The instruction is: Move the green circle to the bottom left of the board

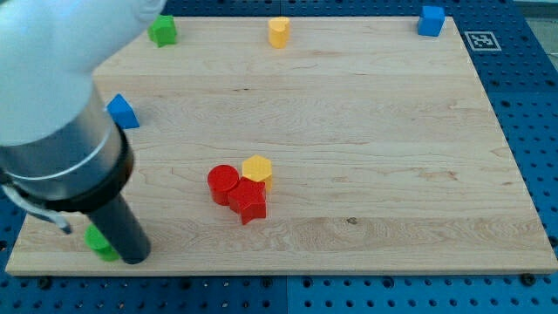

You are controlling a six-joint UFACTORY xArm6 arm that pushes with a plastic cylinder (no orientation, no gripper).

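My tip [135,258] touches the green block [100,243] at the board's [392,131] bottom left; the rod hides its shape. No jaws exist.

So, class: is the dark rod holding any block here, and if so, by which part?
Nothing is held; a rod cannot grip. My tip rests beside the small green block near the wooden board's bottom left corner, apparently touching its right side.

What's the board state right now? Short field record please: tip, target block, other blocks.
tip: my tip, at the board's bottom left
target: green block, touching the tip's left side, partly hidden, shape unclear
cluster: red cylinder, red block, yellow hexagon block, touching, centre
top edge: green block, yellow block, blue cube
left edge: blue block
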